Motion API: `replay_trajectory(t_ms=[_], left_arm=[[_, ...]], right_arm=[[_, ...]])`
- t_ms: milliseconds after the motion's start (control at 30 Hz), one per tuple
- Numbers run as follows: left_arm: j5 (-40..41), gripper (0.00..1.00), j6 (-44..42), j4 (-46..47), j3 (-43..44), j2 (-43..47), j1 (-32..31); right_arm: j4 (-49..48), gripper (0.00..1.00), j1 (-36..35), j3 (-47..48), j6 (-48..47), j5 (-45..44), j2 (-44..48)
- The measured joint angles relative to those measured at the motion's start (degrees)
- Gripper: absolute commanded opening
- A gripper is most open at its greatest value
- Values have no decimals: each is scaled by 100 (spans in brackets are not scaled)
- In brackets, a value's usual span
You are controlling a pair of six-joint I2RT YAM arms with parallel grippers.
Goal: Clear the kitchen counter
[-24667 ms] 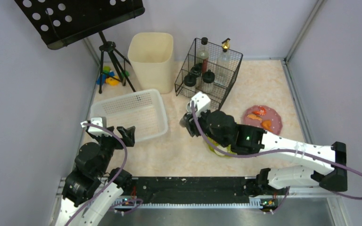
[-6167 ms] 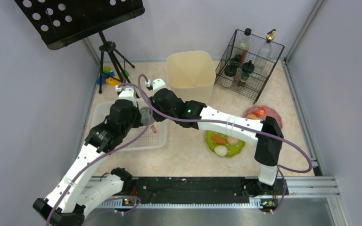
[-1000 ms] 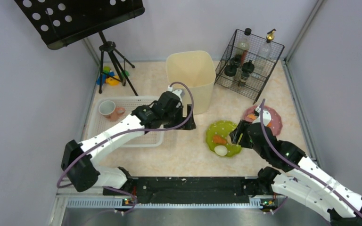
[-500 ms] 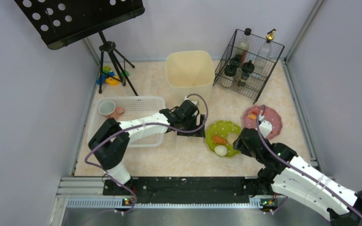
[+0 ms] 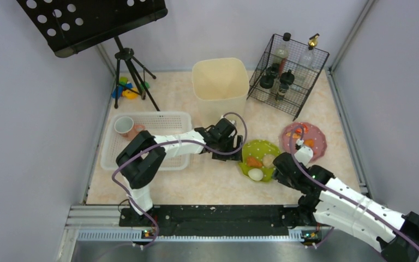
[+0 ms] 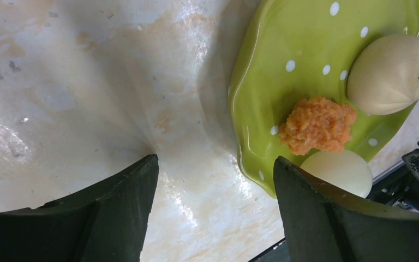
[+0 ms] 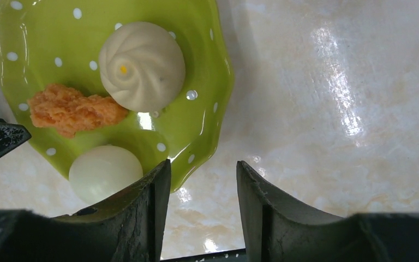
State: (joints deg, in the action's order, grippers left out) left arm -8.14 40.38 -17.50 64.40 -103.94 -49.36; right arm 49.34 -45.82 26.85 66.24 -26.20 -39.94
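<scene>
On the beige-pink marble kitchen counter [image 5: 207,180] sits a green dotted plate [image 5: 267,150] holding a bun, an orange lump and a white egg. My left gripper [image 5: 237,154] is open at the plate's left rim; in the left wrist view the plate [image 6: 305,93] lies ahead and right of the gripper [image 6: 216,188], one jaw over its near edge. My right gripper [image 5: 276,164] is open at the plate's right rim; in the right wrist view the plate [image 7: 196,109] has its edge just ahead of the gripper [image 7: 203,199]. A pink plate [image 5: 313,146] with food scraps lies to the right.
A white perforated basket [image 5: 163,123] holding a pink cup [image 5: 124,125] is at the left. A cream bin [image 5: 220,87] stands at the back, a wire rack of bottles [image 5: 289,68] at the back right, a black tripod stand [image 5: 128,65] and toys at the back left.
My left gripper has moved right from the basket to the green plate's left rim. My right gripper has slid down and right to the plate's right rim.
</scene>
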Motion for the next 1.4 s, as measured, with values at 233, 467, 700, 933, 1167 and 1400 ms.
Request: replay_trajectory(t_ms=[233,467,700,933,1167,1400], left_arm=[[63,69,90,160,9,-72,-28],[313,43,363,269,17,-173,-98],[498,33,658,415,42,-286,-238],[713,15,949,584,17,-334,-380],[953,5,1176,960,-273,-205,-474],[1182,3,1357,1239,-774,118,-507]], right_arm=[[-175,46,0,-382,199,68,155],[-439,46,0,-581,308,131,157],[-772,45,0,-704,348,153,162],[-885,45,0,-927,367,249,249],[-955,45,0,-1049,367,323,466],[-1054,44,0,-1147,365,367,629]])
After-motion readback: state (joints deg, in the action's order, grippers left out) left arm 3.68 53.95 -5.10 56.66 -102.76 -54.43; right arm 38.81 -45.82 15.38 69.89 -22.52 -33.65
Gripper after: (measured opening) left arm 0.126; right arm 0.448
